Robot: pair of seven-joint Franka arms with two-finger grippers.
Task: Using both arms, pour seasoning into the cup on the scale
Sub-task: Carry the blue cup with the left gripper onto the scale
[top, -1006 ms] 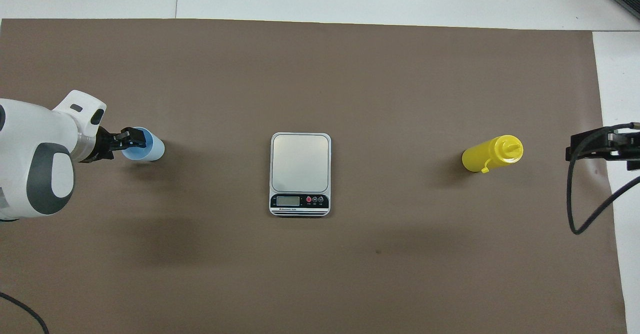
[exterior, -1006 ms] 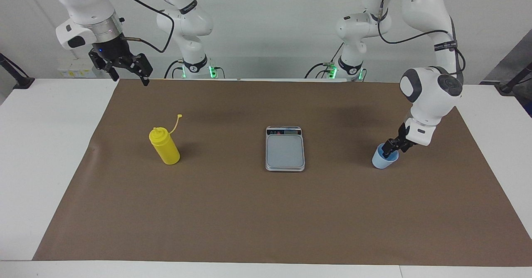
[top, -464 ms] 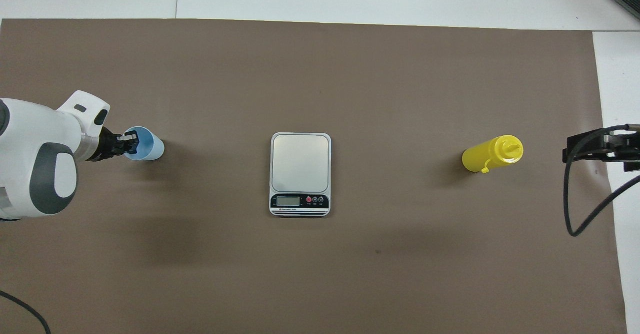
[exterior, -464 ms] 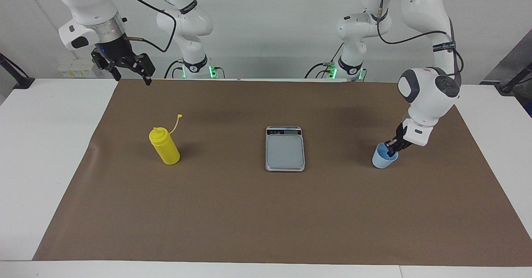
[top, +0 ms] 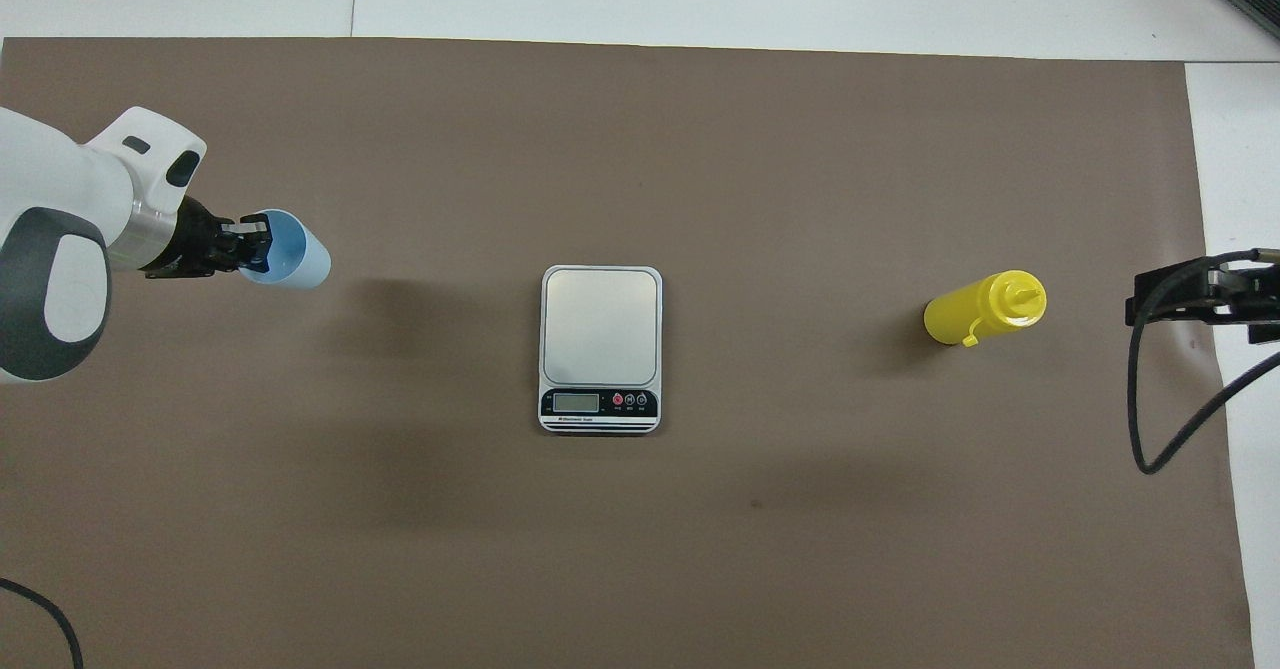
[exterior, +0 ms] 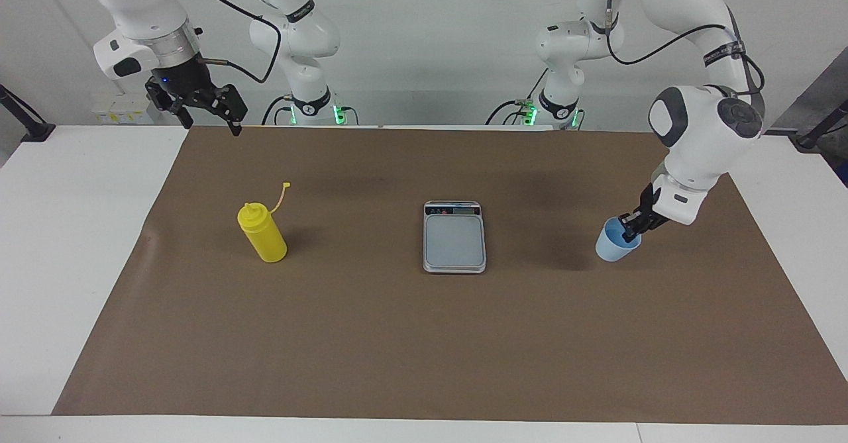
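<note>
My left gripper [exterior: 630,230] pinches the rim of the cup [exterior: 617,245], one finger inside, one outside; the cup hangs tilted just above the brown mat [exterior: 424,337], toward my left arm's end of the table from the scale [exterior: 454,236]. The scale sits mid-mat w/ its display strip nearest me. The seasoning bottle [exterior: 262,232] stands upright toward my right arm's end from the scale, cap dangling. My right gripper [exterior: 205,113] waits up high, fingers spread, well apart from the bottle.
</note>
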